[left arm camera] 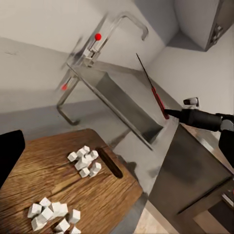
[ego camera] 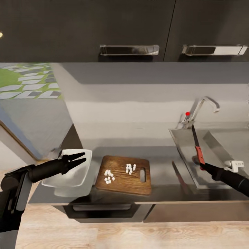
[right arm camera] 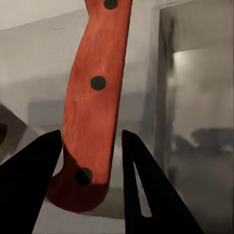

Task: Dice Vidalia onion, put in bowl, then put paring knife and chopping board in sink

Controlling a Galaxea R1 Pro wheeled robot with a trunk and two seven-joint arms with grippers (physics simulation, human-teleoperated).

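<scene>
The Vidalia onion lies as small white cubes in two clusters [ego camera: 109, 176] [ego camera: 130, 168] on the dark brown chopping board [ego camera: 121, 183], also visible as cubes [left arm camera: 85, 163] on the board [left arm camera: 29, 180]. My left gripper [ego camera: 85, 157] hovers open over the white bowl [ego camera: 74, 180], left of the board. My right gripper [ego camera: 203, 166] is shut on the red handle of the paring knife [ego camera: 197, 143], whose blade points up and away over the sink [ego camera: 211, 138]. The handle [right arm camera: 92, 122] sits between my fingers [right arm camera: 29, 185].
A chrome tap [ego camera: 204, 105] with a red knob stands behind the sink. The dark countertop [ego camera: 162, 188] ends at a front edge close to the board and bowl. Dark upper cabinets [ego camera: 128, 27] hang above. A small white object [ego camera: 235, 165] sits by my right arm.
</scene>
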